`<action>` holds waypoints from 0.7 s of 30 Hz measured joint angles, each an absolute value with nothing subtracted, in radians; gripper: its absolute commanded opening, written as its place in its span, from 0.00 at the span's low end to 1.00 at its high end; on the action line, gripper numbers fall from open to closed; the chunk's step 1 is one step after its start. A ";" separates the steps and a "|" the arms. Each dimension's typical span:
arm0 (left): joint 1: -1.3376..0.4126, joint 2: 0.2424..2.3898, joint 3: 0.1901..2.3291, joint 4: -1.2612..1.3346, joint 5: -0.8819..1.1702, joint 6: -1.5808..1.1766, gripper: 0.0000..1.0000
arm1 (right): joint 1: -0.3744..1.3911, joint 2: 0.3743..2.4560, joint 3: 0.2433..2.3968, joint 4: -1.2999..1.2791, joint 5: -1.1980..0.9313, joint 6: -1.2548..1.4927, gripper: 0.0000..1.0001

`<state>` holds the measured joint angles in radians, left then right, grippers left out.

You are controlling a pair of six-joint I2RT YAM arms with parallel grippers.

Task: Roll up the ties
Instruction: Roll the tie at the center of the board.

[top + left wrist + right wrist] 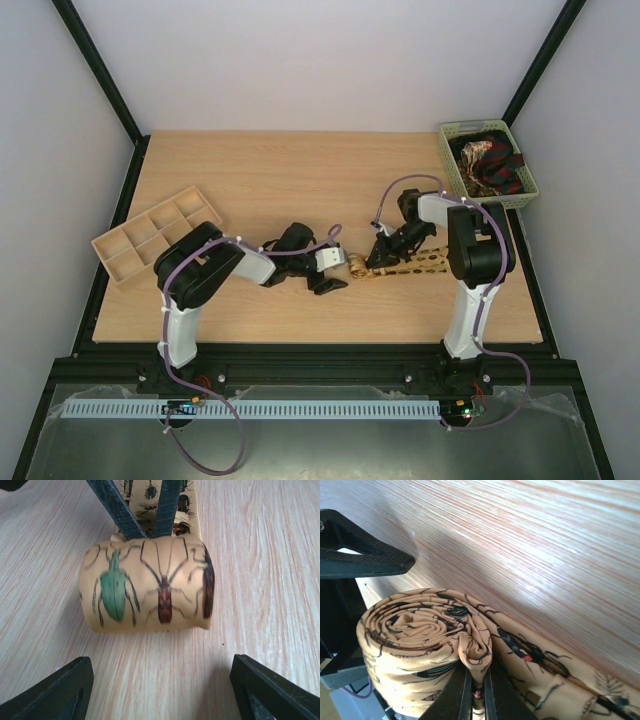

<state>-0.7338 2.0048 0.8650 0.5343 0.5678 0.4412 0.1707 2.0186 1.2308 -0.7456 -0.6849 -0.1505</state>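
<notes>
Pinching one part-rolled tie (425,645) is the right gripper (477,680); basket (447,152) holds perhaps three.

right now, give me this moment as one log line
tie: part rolled, tail flat on table | right fingers: shut on tie | left fingers: open, off tie

The table (300,170) is of light wood with a fine straight grain, and it stands between 3 plain pale walls: the back wall (320,60), the left wall (50,200) and the right wall (600,250). 2 black struts (100,70) go up along the back corners. A black rail (320,355) closes the near edge, and below it lies a white slotted strip (300,409) on a grey surface (350,450). The light is soft and even, with a mild shine on the wood.
</notes>
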 measured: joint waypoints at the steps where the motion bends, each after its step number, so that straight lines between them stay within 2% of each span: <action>1: -0.734 2.002 0.857 0.545 0.572 0.433 0.79 | 0.168 2.019 1.227 -0.741 -0.675 -0.155 0.01; 14: -0.738 2.069 0.861 0.720 0.627 0.249 0.79 | 0.188 2.009 1.191 -0.669 -0.696 -0.118 0.01; 16: -0.744 2.086 0.878 0.735 0.629 0.230 0.74 | 0.202 2.012 1.191 -0.656 -0.706 -0.103 0.01; 21: -0.756 2.112 0.908 0.748 0.605 0.223 0.49 | 0.225 2.020 1.191 -0.630 -0.728 -0.070 0.02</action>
